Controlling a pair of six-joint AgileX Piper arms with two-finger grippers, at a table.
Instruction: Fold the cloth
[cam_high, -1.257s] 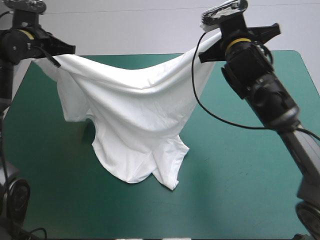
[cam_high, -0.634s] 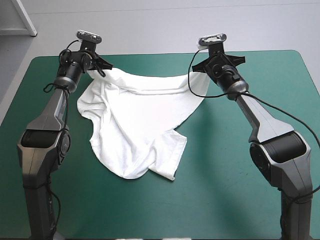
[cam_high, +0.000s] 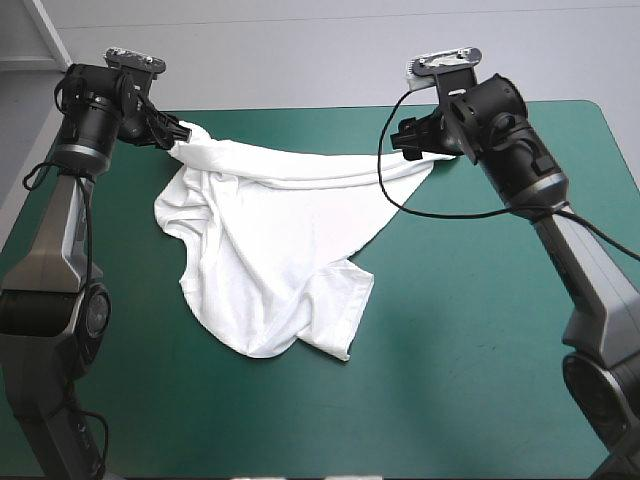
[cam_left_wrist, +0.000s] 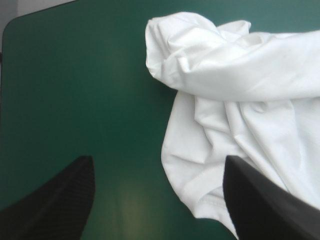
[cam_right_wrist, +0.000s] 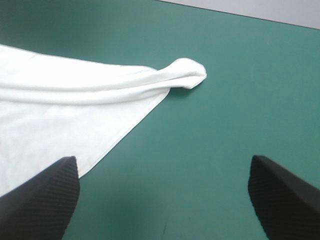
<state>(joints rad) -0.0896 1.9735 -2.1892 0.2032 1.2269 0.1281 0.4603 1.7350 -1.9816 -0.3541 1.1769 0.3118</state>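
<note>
T-shirt (cam_high: 270, 250) is being shown roughly spread on the teal-green cover (cam_high: 480, 330), rumpled, no fold made yet. Left gripper (cam_left_wrist: 156, 160) and right gripper (cam_right_wrist: 162, 157) are being held wide, empty.

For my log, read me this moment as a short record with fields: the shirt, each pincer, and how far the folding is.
shirt: white, lying wrinkled and partly spread on the cover
far edge: stretched in a line between the two arms, bunched at both ends
left pincer: open, gripping nothing, at the shirt's far left corner
right pincer: open, gripping nothing, the shirt's rolled tip ahead of it
folding: no fold made yet
</note>
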